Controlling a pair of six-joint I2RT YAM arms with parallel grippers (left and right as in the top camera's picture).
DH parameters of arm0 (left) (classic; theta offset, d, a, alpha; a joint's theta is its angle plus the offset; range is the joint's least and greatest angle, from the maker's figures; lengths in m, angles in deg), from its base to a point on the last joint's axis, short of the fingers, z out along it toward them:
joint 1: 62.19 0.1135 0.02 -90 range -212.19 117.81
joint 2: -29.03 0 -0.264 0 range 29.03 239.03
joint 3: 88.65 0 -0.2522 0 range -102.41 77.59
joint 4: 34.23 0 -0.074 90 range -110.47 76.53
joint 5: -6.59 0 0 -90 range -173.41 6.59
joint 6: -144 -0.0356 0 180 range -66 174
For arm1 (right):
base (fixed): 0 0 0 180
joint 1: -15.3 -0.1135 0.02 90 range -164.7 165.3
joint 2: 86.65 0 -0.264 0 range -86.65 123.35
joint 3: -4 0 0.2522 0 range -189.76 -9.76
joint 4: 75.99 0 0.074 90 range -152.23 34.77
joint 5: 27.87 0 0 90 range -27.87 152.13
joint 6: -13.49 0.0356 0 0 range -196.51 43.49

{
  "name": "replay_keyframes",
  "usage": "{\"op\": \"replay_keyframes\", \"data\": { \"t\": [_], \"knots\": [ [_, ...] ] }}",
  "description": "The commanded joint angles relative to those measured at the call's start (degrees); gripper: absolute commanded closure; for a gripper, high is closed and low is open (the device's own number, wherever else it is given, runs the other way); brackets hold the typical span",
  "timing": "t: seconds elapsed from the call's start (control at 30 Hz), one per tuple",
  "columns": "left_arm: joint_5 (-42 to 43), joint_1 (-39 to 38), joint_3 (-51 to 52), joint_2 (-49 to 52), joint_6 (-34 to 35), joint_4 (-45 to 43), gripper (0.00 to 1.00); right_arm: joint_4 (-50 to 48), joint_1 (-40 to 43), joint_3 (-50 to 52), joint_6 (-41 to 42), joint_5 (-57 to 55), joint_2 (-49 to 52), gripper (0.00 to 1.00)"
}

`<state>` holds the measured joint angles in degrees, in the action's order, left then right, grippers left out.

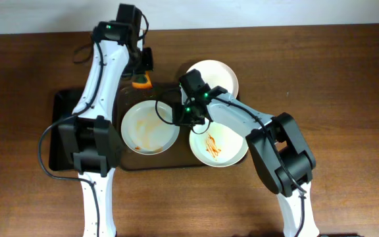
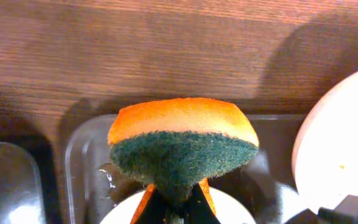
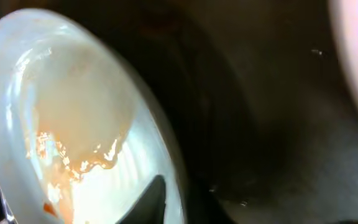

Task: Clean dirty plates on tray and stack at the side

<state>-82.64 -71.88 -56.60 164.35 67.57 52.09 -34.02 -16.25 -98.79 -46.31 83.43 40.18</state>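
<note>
A black tray [image 1: 61, 131] holds a white dirty plate [image 1: 150, 128] with faint orange smears. My right gripper [image 1: 181, 118] is slightly open around its right rim; in the right wrist view one finger [image 3: 166, 198] lies on the inside of the rim of the smeared plate [image 3: 73, 112]. My left gripper [image 1: 142, 76] is shut on an orange and green sponge [image 1: 141, 83] above the plate's far edge. The left wrist view shows the sponge [image 2: 182, 149] pinched in the jaws [image 2: 178, 208] over the tray [image 2: 86, 162] and plate [image 2: 123, 214]. A second dirty plate [image 1: 219, 145] with orange sauce lies at the tray's right edge.
A white plate [image 1: 216, 76] with an orange mark rests across the tray's back edge at the right, and also shows at the right of the left wrist view [image 2: 340, 137]. A separate black tray to the left is bare. The two arms are close together over the tray.
</note>
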Motion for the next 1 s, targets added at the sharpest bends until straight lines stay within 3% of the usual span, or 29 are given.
{"op": "replay_keyframes", "data": {
  "t": [0.0, 0.03, 0.1, 0.17, 0.2, 0.4, 0.67, 0.97],
  "knots": [
    [-3.3, 1.3, -0.6, -0.3, -1.9, 2.4, 1.00, 0.9, -0.5, 0.7, -1.0, -1.0, 1.1, 0.69],
    [-3.4, 1.6, -0.6, -0.3, -1.9, 2.8, 1.00, 1.6, -0.7, 0.7, -1.0, -1.0, 1.1, 0.64],
    [-3.6, 2.2, -0.6, -0.3, -1.9, 3.3, 1.00, 3.5, -1.6, 0.7, -1.0, -0.9, 1.1, 0.63],
    [-3.6, 2.4, -0.6, -0.3, -1.9, 3.7, 1.00, 6.1, -2.5, 0.7, 0.2, -1.0, 1.1, 0.75],
    [-3.6, 2.5, -0.6, -0.3, -1.9, 4.2, 1.00, 6.4, -2.7, 0.7, 0.4, -1.2, 1.1, 0.93],
    [-3.6, 2.7, 0.3, -0.3, -1.9, 4.5, 1.00, 11.5, -0.9, -4.5, -3.5, -5.8, -3.7, 0.96],
    [-3.6, 5.2, 2.3, -0.3, -1.8, 4.0, 1.00, 20.5, -7.7, -7.0, -6.7, -41.1, -16.8, 0.96],
    [-3.3, 6.9, 5.7, -0.3, -1.4, 1.9, 1.00, 22.1, -24.1, -7.0, -8.9, -90.7, -17.6, 0.96]
  ]
}}
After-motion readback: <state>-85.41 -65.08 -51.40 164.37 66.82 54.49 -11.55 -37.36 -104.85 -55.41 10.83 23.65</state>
